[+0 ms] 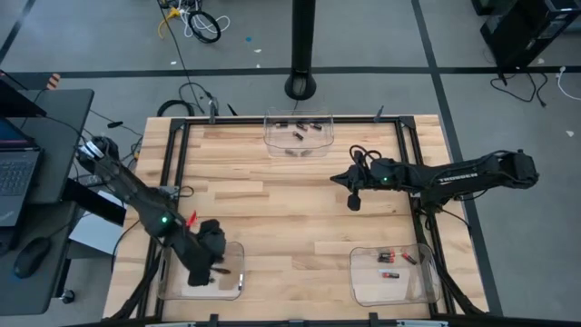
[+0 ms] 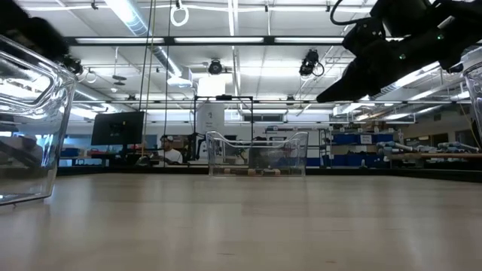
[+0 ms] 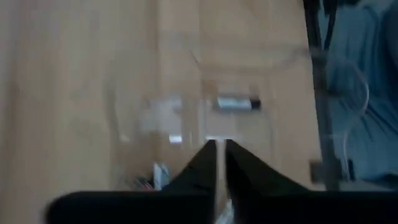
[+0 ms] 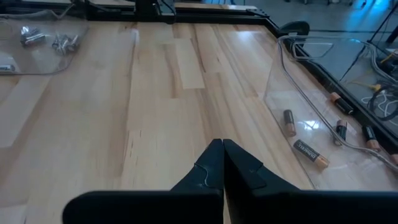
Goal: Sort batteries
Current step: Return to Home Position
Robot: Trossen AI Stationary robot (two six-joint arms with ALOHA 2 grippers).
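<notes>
High view first: a pale wood table (image 1: 272, 209) in a black frame, grey floor all round. Loose cables (image 1: 198, 22) lie on the floor at the far side, and a laptop (image 1: 14, 168) and mouse (image 1: 30, 257) sit on a side desk by the left arm. Three clear bins stand on the wood. The far-middle bin (image 1: 277, 123) holds dark batteries (image 1: 300, 133), and the near-right bin (image 1: 372, 289) holds red batteries (image 1: 390, 259). The left gripper (image 1: 211, 265) hangs over the near-left bin (image 1: 234, 282). The right gripper (image 1: 354, 201) hovers over bare wood between the far-middle bin and the near-right bin, apart from both.

Low view: smooth tabletop runs off to the far-middle bin. A near bin's wall looms at the picture's left edge, and the right arm (image 2: 392, 45) is dark overhead. Behind is a big workshop hall with strip lights (image 2: 124, 16), a monitor (image 2: 117, 128), shelving (image 2: 422, 143) and a person (image 2: 169, 154) far back.

Left wrist view, blurred: the fingers (image 3: 202, 165) are drawn together with barely a slit between them, gripping nothing. A silver battery (image 3: 237, 104) lies in the bin beyond the tips.

Right wrist view: the fingers (image 4: 239, 168) are clenched tip to tip and empty, above bare planks. Copper-ended batteries (image 4: 309, 154) lie in the clear bin nearby, and silver batteries (image 4: 59, 40) rest in the bin across the table.
</notes>
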